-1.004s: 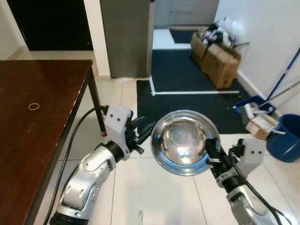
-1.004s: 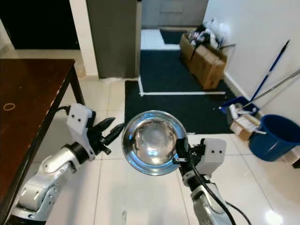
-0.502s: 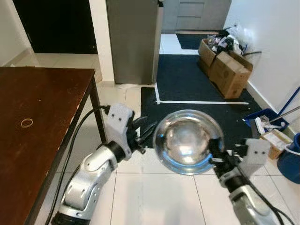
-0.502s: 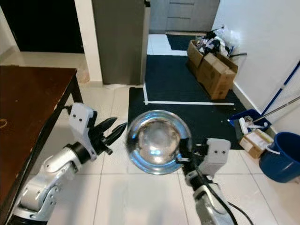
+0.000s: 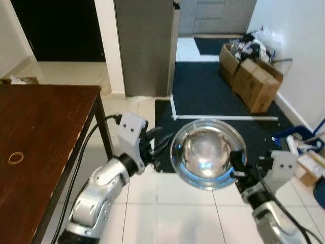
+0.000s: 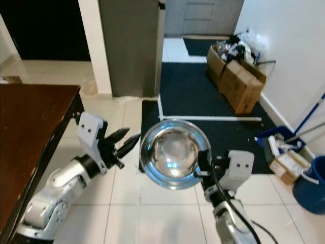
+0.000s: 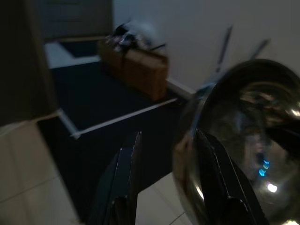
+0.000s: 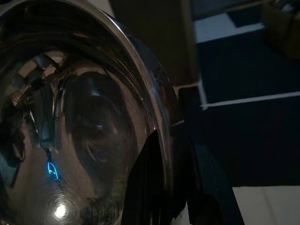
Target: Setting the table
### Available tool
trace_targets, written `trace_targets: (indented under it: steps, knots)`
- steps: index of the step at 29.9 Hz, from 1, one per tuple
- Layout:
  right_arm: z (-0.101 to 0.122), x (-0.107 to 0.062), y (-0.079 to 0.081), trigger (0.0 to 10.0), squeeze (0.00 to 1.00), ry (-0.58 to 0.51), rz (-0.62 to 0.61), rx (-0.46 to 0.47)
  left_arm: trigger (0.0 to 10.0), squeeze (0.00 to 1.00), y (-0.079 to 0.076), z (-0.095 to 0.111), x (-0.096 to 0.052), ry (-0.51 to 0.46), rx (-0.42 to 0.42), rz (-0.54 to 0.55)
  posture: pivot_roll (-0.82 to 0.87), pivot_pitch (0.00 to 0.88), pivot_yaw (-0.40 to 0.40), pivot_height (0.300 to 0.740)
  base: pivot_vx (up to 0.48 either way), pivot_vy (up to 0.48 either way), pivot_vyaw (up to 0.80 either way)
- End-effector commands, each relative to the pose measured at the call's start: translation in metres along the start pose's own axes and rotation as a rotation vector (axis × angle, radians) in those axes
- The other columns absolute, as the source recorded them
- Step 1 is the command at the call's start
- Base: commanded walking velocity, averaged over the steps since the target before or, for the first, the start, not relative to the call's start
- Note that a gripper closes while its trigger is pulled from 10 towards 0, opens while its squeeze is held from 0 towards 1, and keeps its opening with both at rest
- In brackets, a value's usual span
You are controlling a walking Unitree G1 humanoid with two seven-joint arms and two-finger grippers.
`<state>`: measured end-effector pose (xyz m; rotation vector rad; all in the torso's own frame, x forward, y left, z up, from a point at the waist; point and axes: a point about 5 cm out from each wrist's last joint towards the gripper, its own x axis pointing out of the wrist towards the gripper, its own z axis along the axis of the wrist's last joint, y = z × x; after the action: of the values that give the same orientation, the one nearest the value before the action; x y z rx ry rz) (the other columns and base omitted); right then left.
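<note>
A mirror-bright silver bowl [image 5: 208, 153] with blue glints sits between 2 silver arms tipped with black fingers [image 5: 161, 144]. The surface [image 5: 40, 132] is dark reddish-brown wood, the floor [image 5: 167, 213] pale cream tile, the rug [image 5: 213, 96] navy with a white stripe. Tan cardboard boxes [image 5: 251, 76] line a white wall.

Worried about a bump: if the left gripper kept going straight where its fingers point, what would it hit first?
Probably the shiny steel bowl that the right gripper holds by its rim; the left gripper points at its side, though the gap's depth is unclear.

Right end effector [image 5: 237, 165] grips steel bowl [image 5: 207, 152] beside table [image 5: 40, 132].
</note>
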<state>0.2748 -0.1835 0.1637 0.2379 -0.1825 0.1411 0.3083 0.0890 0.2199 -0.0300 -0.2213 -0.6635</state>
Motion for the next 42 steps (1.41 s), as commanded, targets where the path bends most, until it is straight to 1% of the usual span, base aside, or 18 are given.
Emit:
trace_targets:
  steps: [1,22,26,27,29,33,34,36,39,42]
  knots:
    - [0.003,-0.003,-0.005,10.0,0.0,-0.013,-0.018,-0.012,10.0,0.0,-0.002,-0.005,-0.001,0.016,-0.005,-0.006,0.0,0.122,0.091,0.74,0.48,0.0,0.0]
    - [0.004,-0.003,-0.006,10.0,0.0,-0.024,-0.03,0.002,10.0,0.0,-0.002,-0.005,0.0,0.018,-0.006,-0.007,0.0,0.12,0.093,0.74,0.48,0.0,0.0]
    - [0.005,-0.002,-0.007,10.0,0.0,-0.027,-0.036,-0.004,10.0,0.0,-0.001,-0.007,0.0,0.038,-0.01,0.002,0.0,0.12,0.093,0.74,0.407,0.0,0.0]
    - [0.007,-0.002,-0.01,10.0,0.0,-0.033,-0.048,-0.005,10.0,0.0,0.001,-0.01,-0.003,0.067,-0.019,0.017,0.0,0.12,0.093,0.74,0.0,0.0,0.8]
    - [0.007,-0.002,-0.01,10.0,0.0,-0.033,-0.048,-0.005,10.0,0.0,0.001,-0.01,-0.003,0.067,-0.019,0.017,0.0,0.12,0.093,0.74,0.0,0.0,0.8]
    - [0.008,-0.002,-0.01,10.0,0.0,-0.039,-0.045,-0.004,10.0,0.0,0.009,-0.018,-0.013,0.119,-0.026,0.072,0.0,0.118,0.094,0.74,0.0,0.0,0.8]
    - [0.008,-0.002,-0.01,10.0,0.0,-0.039,-0.045,-0.004,10.0,0.0,0.009,-0.018,-0.013,0.119,-0.026,0.072,0.0,0.118,0.094,0.74,0.0,0.0,0.8]
    - [0.009,-0.001,-0.008,10.0,0.0,-0.042,-0.029,0.005,10.0,0.0,0.011,-0.022,-0.017,0.15,-0.022,0.097,0.0,0.117,0.094,0.74,0.0,0.0,0.8]
    - [0.009,0.0,-0.006,10.0,0.0,-0.044,-0.018,0.01,10.0,0.0,0.012,-0.024,-0.019,0.162,-0.019,0.106,0.0,0.116,0.092,0.74,0.0,0.0,0.8]
    - [0.013,0.001,0.002,10.0,0.0,-0.053,0.047,0.029,10.0,0.0,0.014,-0.03,-0.023,0.211,-0.008,0.152,0.01,0.114,0.092,0.74,0.0,0.0,0.8]
